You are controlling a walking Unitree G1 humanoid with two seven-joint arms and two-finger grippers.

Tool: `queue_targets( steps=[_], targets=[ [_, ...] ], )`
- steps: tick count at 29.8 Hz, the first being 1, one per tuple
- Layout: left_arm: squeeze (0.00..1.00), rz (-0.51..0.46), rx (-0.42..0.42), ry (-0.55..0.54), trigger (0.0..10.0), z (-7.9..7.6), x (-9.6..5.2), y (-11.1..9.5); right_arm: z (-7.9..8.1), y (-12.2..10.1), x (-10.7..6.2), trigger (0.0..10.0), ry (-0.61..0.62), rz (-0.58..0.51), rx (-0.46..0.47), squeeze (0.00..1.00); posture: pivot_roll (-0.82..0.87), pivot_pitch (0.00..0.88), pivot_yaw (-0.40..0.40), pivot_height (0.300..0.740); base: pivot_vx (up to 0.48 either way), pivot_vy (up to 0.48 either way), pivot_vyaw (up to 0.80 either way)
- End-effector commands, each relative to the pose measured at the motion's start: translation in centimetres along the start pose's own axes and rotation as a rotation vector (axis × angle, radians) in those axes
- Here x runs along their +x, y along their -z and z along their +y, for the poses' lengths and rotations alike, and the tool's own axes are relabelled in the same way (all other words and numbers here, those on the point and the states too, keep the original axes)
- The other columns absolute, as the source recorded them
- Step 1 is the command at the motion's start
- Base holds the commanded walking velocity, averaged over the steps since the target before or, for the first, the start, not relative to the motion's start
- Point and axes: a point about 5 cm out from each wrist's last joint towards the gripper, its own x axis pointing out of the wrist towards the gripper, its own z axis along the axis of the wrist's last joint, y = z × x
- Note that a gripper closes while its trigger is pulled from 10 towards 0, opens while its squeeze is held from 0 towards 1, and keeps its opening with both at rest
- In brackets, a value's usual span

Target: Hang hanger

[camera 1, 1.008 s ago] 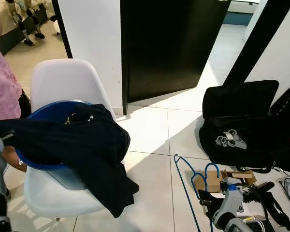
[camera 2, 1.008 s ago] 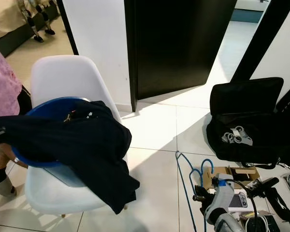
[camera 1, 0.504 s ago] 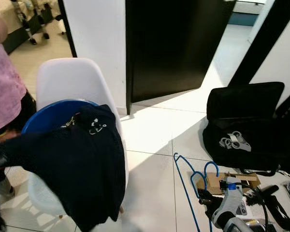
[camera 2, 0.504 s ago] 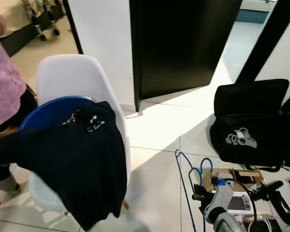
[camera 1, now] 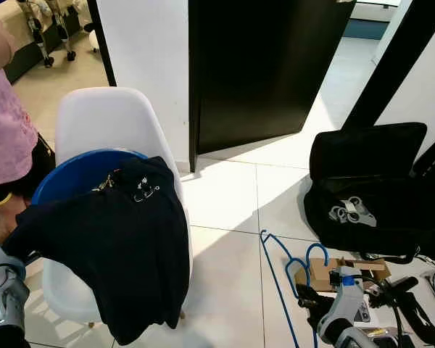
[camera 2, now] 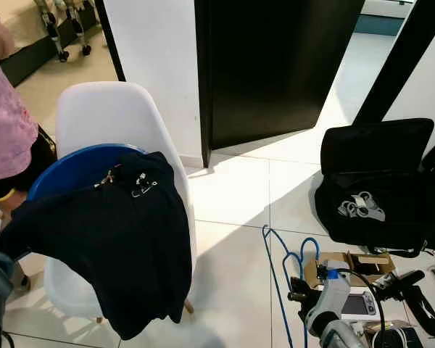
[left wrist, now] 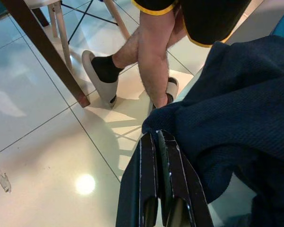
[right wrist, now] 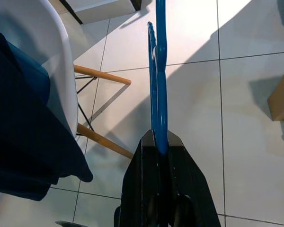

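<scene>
White chair (camera 1: 105, 119) is seen with a blue tub (camera 1: 65, 177) on its seat; the tub's inside is hidden by a dark garment (camera 1: 116, 246) draped over it. Black bag (camera 1: 362, 188) lies open on the floor. Blue hanger (right wrist: 157, 71) is clamped in the closed right tool (right wrist: 160, 142), long axis pointing away along the fingers. Left tool (left wrist: 157, 142) is closed on the garment's edge.

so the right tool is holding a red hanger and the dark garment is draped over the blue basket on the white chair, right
Not quite: the hanger is blue, not red, as the right wrist view shows, with the right tool shut on it. The rest holds: the dark garment is draped over the blue basket on the white chair.
</scene>
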Motion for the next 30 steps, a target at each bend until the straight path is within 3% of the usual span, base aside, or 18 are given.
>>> queue_targets(
  steps=[1, 2, 3, 7, 16, 19, 23, 24, 26, 27, 28, 30],
  targets=[
    [0.73, 0.009, 0.059, -0.054, 10.0, 1.2, 0.1, 1.0, -0.1, 0.4, -0.3, 10.0, 0.009, 0.012, 0.015, 0.0, -0.02, 0.151, -0.02, 0.74, 0.0, 0.0, 0.0],
    [0.73, 0.009, 0.059, -0.054, 10.0, 1.2, 0.1, 1.0, -0.1, 0.4, -0.3, 10.0, 0.009, 0.012, 0.015, 0.0, -0.02, 0.151, -0.02, 0.74, 0.0, 0.0, 0.0],
    [1.0, -0.01, 0.076, -0.075, 10.0, 1.6, 0.1, 0.7, -0.1, 0.4, -0.3, 10.0, 0.009, 0.014, 0.015, 0.0, -0.02, 0.147, -0.02, 0.74, 0.0, 0.0, 0.0],
    [1.0, -0.051, 0.107, -0.098, 10.0, 2.1, 0.2, -0.1, -0.2, 0.4, -0.3, 10.0, 0.009, 0.017, 0.016, 0.0, -0.02, 0.146, -0.021, 0.74, 0.0, 0.0, 0.0],
    [1.0, -0.255, 0.158, -0.089, 10.0, 2.0, -0.2, -4.1, -0.4, 0.7, -0.3, 10.0, 0.008, 0.031, 0.017, 0.0, -0.02, 0.136, -0.023, 0.74, 0.0, 0.0, 0.0],
    [1.0, -0.339, 0.161, -0.029, 10.0, 0.8, -0.7, -5.4, -0.4, 0.8, -0.3, 10.0, 0.008, 0.035, 0.017, 0.0, -0.02, 0.135, -0.025, 0.74, 0.0, 0.0, 0.0],
    [1.0, -0.455, 0.14, 0.385, 10.0, -5.2, -3.0, -6.9, -0.5, 0.9, -0.2, 10.0, 0.009, 0.04, 0.018, 0.0, -0.02, 0.138, -0.026, 0.74, 0.0, 0.0, 0.0],
    [1.0, -0.455, 0.14, 0.385, 10.0, -5.2, -3.0, -6.9, -0.5, 0.9, -0.2, 10.0, 0.009, 0.04, 0.018, 0.0, -0.02, 0.138, -0.026, 0.74, 0.0, 0.0, 0.0],
    [1.0, -0.462, 0.169, 0.607, 10.0, -8.1, -4.6, -6.6, -0.6, 0.9, -0.2, 10.0, 0.01, 0.041, 0.019, 0.0, -0.02, 0.139, -0.025, 0.74, 0.0, 0.0, 0.0],
    [1.0, -0.462, 0.169, 0.607, 10.0, -8.1, -4.6, -6.6, -0.6, 0.9, -0.2, 10.0, 0.01, 0.041, 0.019, 0.0, -0.02, 0.139, -0.025, 0.74, 0.0, 0.0, 0.0],
    [0.0, -0.443, 0.193, 0.719, 10.0, -9.5, -5.5, -6.2, -0.6, 0.9, -0.1, 10.0, 0.01, 0.041, 0.019, 0.0, -0.02, 0.14, -0.024, 0.74, 0.0, 0.0, 0.0],
    [0.0, -0.41, 0.211, 0.911, 10.0, -12.0, -7.7, -5.6, -0.6, 0.8, -0.1, 10.0, 0.013, 0.039, 0.019, 0.0, -0.03, 0.14, -0.023, 0.74, 0.0, 0.0, 0.0]
  ],
)
